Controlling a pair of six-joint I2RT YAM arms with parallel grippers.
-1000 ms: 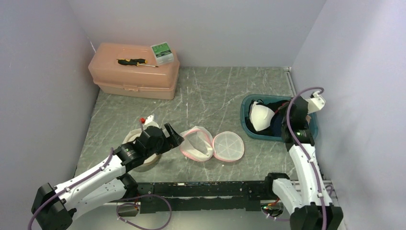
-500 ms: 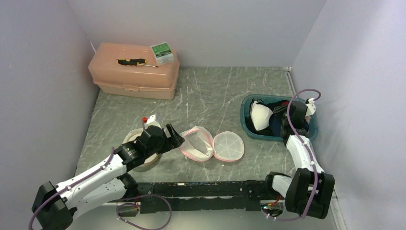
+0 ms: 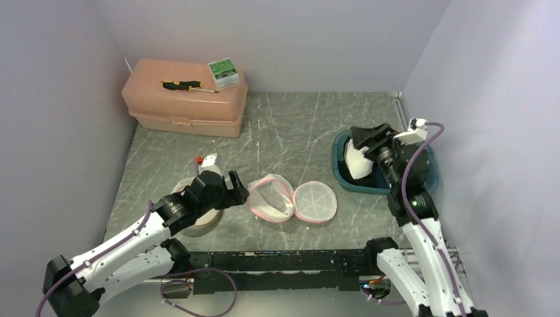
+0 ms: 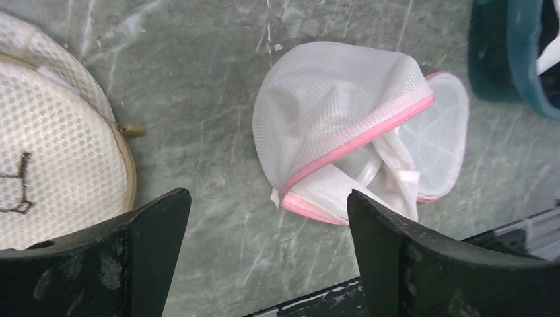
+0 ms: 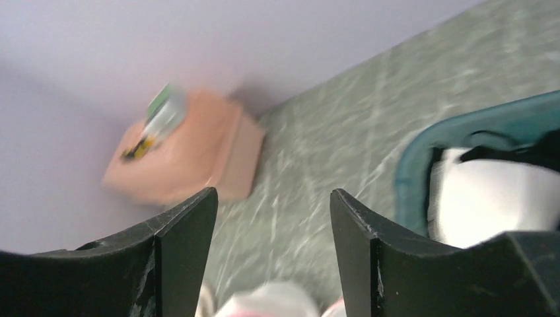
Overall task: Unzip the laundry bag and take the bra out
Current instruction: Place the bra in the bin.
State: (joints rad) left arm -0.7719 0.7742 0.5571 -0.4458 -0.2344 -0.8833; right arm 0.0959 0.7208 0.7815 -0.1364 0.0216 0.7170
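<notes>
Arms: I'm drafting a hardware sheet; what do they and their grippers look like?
Both the left arm and right arm have white links, black joints and a purple cable alongside. The fingers are broad, black, scuffed wedges.

White mesh laundry bag (image 4: 330, 112), pink trim; white bra (image 3: 355, 164); teal bin (image 3: 338, 169)
</notes>
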